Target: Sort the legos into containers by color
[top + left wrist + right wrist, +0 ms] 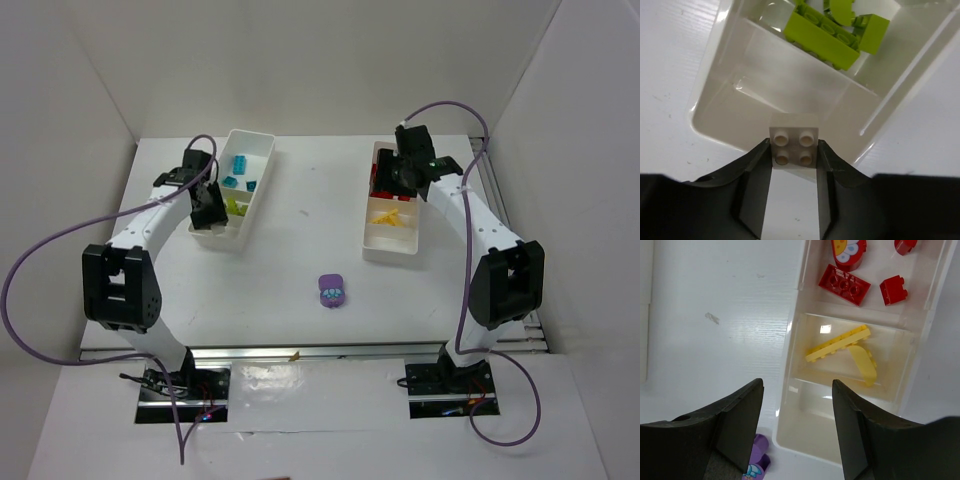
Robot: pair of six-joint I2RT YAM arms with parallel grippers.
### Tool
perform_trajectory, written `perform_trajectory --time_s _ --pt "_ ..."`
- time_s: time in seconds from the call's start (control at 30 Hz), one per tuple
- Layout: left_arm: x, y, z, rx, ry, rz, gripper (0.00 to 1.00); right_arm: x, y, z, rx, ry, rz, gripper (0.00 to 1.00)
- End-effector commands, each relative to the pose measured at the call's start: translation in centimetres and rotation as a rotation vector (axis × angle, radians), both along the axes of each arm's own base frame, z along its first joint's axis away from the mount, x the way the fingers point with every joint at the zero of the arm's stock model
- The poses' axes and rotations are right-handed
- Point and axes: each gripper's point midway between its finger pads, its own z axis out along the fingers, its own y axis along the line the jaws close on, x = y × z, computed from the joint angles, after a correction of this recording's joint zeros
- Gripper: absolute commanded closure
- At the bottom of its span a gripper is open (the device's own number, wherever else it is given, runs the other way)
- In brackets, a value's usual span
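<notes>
Presently the left end effector opens around a white brick over the near rim of the left tray, whose empty end compartment is evidently reserved for white. The right end effector hangs parted and empty above the right tray. A purple piece lies unsorted on the surface.

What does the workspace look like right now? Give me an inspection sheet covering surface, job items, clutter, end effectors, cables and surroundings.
Surface: white table, no spills seen.
Job's things: left tray holds teal bricks and lime bricks; right tray holds red bricks and yellow bricks; purple piece lies loose on the table.
Clutter: nothing seen.
End effectors: left end effector opening around a white brick at the left tray's empty end compartment; right end effector open, empty, above the right tray.
Cables: purple cables loop off both arms, outside the trays.
Surroundings: white walls on three sides.
</notes>
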Motion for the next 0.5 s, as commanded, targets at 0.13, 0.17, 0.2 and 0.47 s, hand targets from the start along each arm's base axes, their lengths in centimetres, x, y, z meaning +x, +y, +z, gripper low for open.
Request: perform_trajectory --time_s 0.13,0.17,0.2,0.47 --pt "1.7 -1.0 -0.3 -0.063 -0.032 0.002 0.12 -1.8 1.7 1.1 -0.014 -0.017 0.141 0.35" --pt "1.7 -0.8 -0.1 -0.052 -0.033 0.008 0.07 -2.3 2.0 0.8 -0.040 -0.017 0.179 0.34" --pt "1.5 -0.8 -0.2 -0.051 -0.021 0.008 0.04 -3.6 3.3 0.8 -0.044 -0.019 0.235 0.34" --pt "2.5 -3.4 8.9 -0.034 -0.228 -0.114 0.07 -12.5 9.1 -2.5 -0.114 0.049 0.478 0.30"
